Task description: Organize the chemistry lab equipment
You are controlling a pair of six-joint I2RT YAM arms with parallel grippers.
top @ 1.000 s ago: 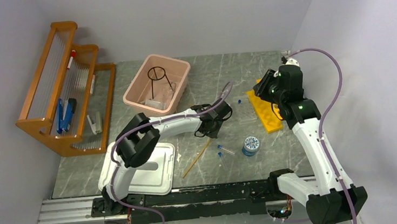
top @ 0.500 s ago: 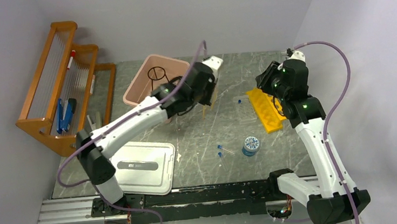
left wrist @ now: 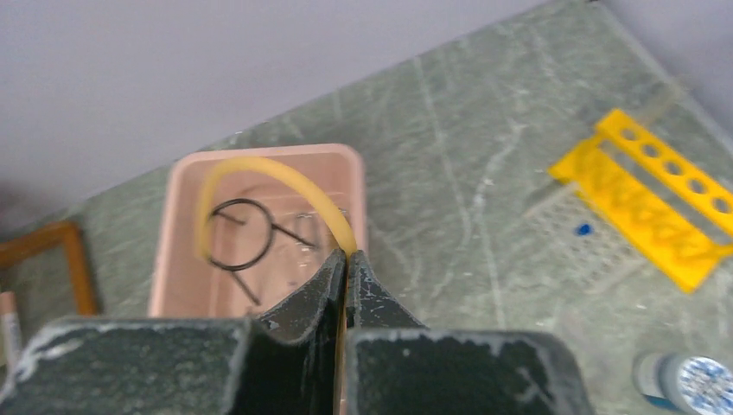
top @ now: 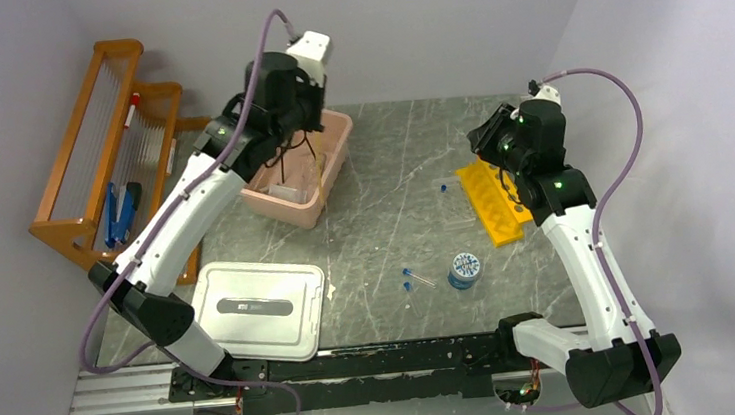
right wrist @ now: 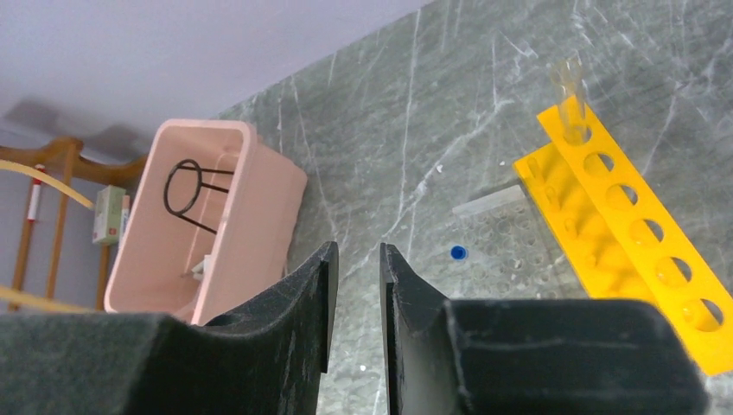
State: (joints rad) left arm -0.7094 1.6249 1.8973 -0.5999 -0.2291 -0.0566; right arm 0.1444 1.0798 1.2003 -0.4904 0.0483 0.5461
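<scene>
Left wrist view, grasp: left pincer [left wrist: 346, 264] is clamped on the tan rubber tube [left wrist: 259, 167], jaws pressed together with only the tube between them.
Left wrist view, tube position: the free length arches up and over. Its far end appears to dip inside the pink tub [left wrist: 359, 203], beside the black wire tripod ring [left wrist: 235, 233] standing there.
Right wrist view, grasp: right pincer [right wrist: 356, 294] is narrow, with a slim gap between the jaws and nothing held.
Right wrist view, below: the yellow tube rack [right wrist: 635, 251] lies on the surface [right wrist: 415, 130] with one clear tube [right wrist: 570, 99] upright in an end hole. A small blue cap [right wrist: 457, 252] lies near the rack.
Top view, layout: the left arm is raised over the tub at the back, and the right arm hovers by the rack. The blue-capped vials [top: 408, 280] and the round blue jar sit loose mid-surface, well apart from the tub. The white lid [top: 257, 307] is off, at near left.
Step in hand (judged): depositing the tube in the tub.
Next move (judged): lower the left arm so the hanging length feeds in, then part the jaws. The tube looks springy and could flop over the rim if let go from high up.
Outstanding (judged): vials, cap and jar are not yet gathered.
</scene>
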